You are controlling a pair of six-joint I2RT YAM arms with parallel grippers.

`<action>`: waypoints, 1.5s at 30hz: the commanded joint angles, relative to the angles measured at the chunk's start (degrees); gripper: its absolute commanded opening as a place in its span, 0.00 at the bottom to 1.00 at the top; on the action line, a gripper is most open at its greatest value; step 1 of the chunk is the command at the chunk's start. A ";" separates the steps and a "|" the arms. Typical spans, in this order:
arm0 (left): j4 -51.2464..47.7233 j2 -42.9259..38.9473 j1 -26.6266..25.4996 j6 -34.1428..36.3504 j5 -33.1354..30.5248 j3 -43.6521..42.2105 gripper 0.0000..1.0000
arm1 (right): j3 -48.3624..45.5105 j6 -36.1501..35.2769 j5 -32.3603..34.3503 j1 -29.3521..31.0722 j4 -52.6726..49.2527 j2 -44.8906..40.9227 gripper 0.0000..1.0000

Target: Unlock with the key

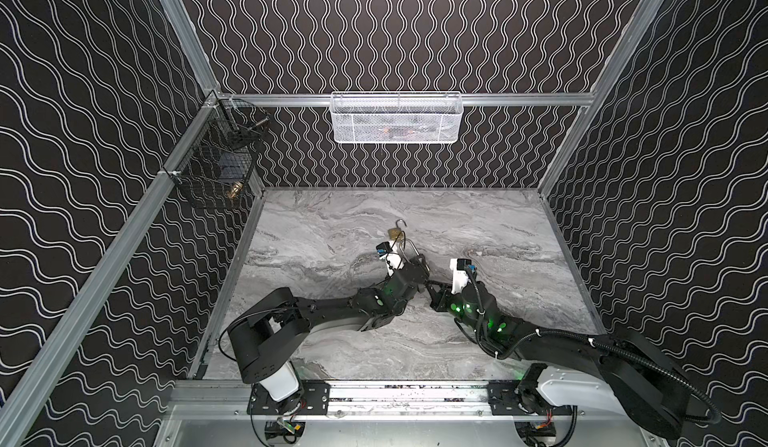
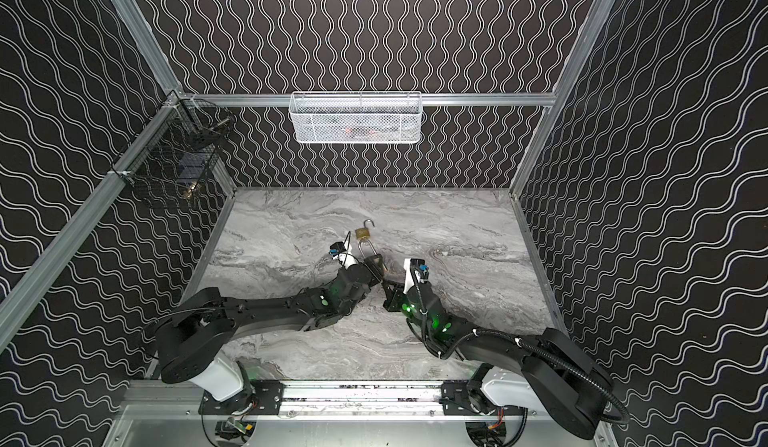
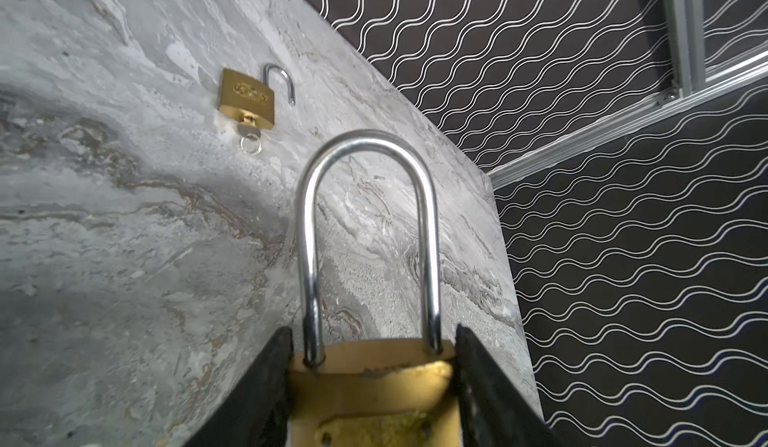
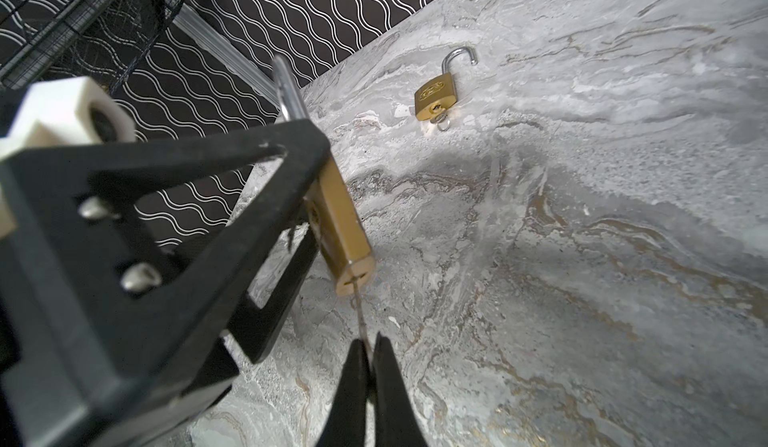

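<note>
My left gripper (image 3: 372, 341) is shut on the brass body of a long-shackled padlock (image 3: 374, 391), held above the table; its steel shackle (image 3: 365, 146) is seated in the body. In the right wrist view the padlock (image 4: 340, 224) points its keyhole end at my right gripper (image 4: 368, 343). That gripper is shut on a thin key (image 4: 360, 316), whose blade reaches the keyhole slot. In both top views the two grippers (image 1: 419, 264) (image 1: 430, 289) meet tip to tip mid-table.
A smaller brass padlock (image 1: 393, 233) (image 3: 246, 98) (image 4: 435, 96) lies on the marble table (image 1: 498, 233) just beyond the grippers, shackle swung open, a key in its base. A white mesh basket (image 1: 395, 119) hangs on the back wall, a black wire basket (image 1: 216, 162) at the left corner.
</note>
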 commanded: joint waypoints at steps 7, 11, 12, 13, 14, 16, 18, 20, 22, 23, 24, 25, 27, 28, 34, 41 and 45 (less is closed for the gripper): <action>8.53 2.43 -1.95 1.00 8.47 -0.50 0.22 | -0.66 1.65 8.25 0.45 10.01 -0.11 0.00; 7.46 2.17 -2.24 0.21 11.50 -1.01 0.22 | -1.75 1.42 9.53 0.30 10.77 -0.35 0.00; 7.68 2.54 -2.55 -0.70 11.87 -1.31 0.22 | -2.12 2.07 9.50 0.20 11.51 0.05 0.00; 7.28 3.12 -2.87 -1.75 12.32 -1.35 0.22 | -1.95 1.65 8.69 0.20 12.78 1.02 0.00; 7.22 3.67 -2.98 -2.76 12.62 -1.55 0.22 | -1.44 1.65 7.89 0.25 12.96 1.86 0.00; 9.27 4.66 -3.23 -5.09 13.03 -3.39 0.21 | -1.31 2.83 5.65 0.34 11.97 2.83 0.00; 9.47 4.90 -3.42 -7.20 13.23 -4.71 0.20 | -3.43 3.85 6.29 0.46 13.11 2.85 0.00; 8.53 4.58 -4.41 -7.07 11.91 -5.42 0.19 | -4.17 5.04 8.56 0.61 10.06 2.26 0.00; 11.05 5.06 -5.42 -7.31 10.84 -6.31 0.19 | -4.68 5.26 10.37 0.83 8.86 1.88 0.00; 13.17 5.76 -5.69 -7.38 10.92 -6.74 0.19 | -4.57 5.11 10.44 1.00 9.25 2.02 0.00; 14.00 6.45 -5.83 -7.60 10.97 -6.65 0.19 | -3.92 4.73 10.07 1.14 9.14 2.34 0.00; 14.21 7.01 -5.94 -7.81 11.02 -6.54 0.19 | -3.04 4.09 9.20 1.52 9.07 2.84 0.00; 15.82 7.58 -6.05 -8.13 11.20 -6.95 0.18 | -2.11 2.49 7.86 2.44 10.75 4.07 0.00; 16.24 7.57 -6.08 -8.09 11.19 -7.06 0.18 | -2.10 2.33 7.87 2.65 11.11 4.45 0.00; 16.12 6.32 -6.08 -6.03 10.46 -7.95 0.18 | -1.37 1.18 8.84 3.16 9.96 3.53 0.00; 19.54 6.17 -6.07 -4.48 14.53 -9.16 0.17 | -4.48 0.55 11.73 1.18 12.74 2.07 0.00; 18.76 4.55 -6.08 -1.72 16.40 -10.52 0.16 | -3.45 0.68 12.50 0.55 8.43 -0.17 0.00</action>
